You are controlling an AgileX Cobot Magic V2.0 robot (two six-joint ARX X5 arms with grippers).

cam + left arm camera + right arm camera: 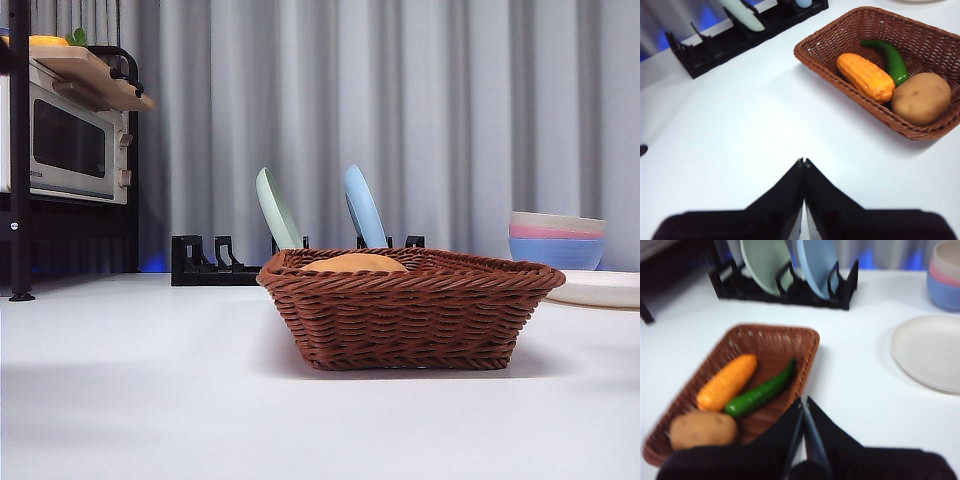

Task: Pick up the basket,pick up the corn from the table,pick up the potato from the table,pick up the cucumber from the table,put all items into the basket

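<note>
The brown wicker basket (410,310) stands on the white table (150,400). It also shows in the left wrist view (822,65) and the right wrist view (805,342). Inside it lie the corn (865,77) (726,381), the cucumber (891,60) (762,392) and the potato (921,98) (702,429). In the front view only a tan-orange top (355,263) shows over the rim. My left gripper (803,162) is shut and empty, above the bare table beside the basket. My right gripper (804,402) is shut and empty, in the air short of the basket.
A black dish rack (215,262) with a green plate (277,210) and a blue plate (363,208) stands behind the basket. Stacked pastel bowls (557,240) and a flat cream plate (600,288) are at the right. A toaster oven (70,145) sits on a shelf at the left.
</note>
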